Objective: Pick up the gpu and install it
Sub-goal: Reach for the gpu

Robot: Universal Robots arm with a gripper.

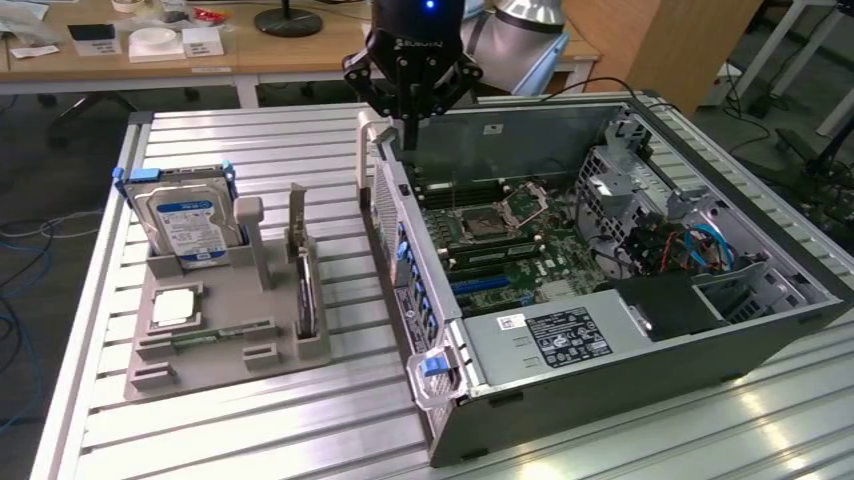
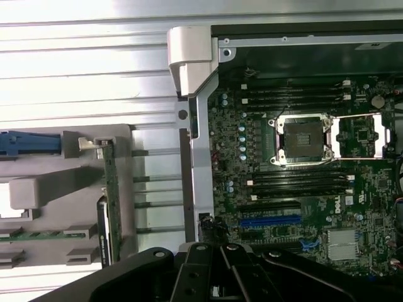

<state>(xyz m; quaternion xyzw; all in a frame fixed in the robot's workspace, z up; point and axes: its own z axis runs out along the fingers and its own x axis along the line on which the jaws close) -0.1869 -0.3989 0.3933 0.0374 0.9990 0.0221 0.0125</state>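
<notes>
Exterior view: the claw [image 1: 411, 138] hangs pinched shut and empty above the rear wall of the open case [image 1: 601, 400]. The gpu [image 1: 306, 285] stands on edge in a grey holder [image 1: 220, 375] on the bench [image 1: 267, 430], to the exterior view's left of the case and apart from the claw. It is thin and dark, with a silver bracket at its far end.

Wrist view: the gpu [image 2: 112, 201] shows edge-on as a narrow green strip with a silver tab at one end, near the case's wall, with bare slats between.
</notes>
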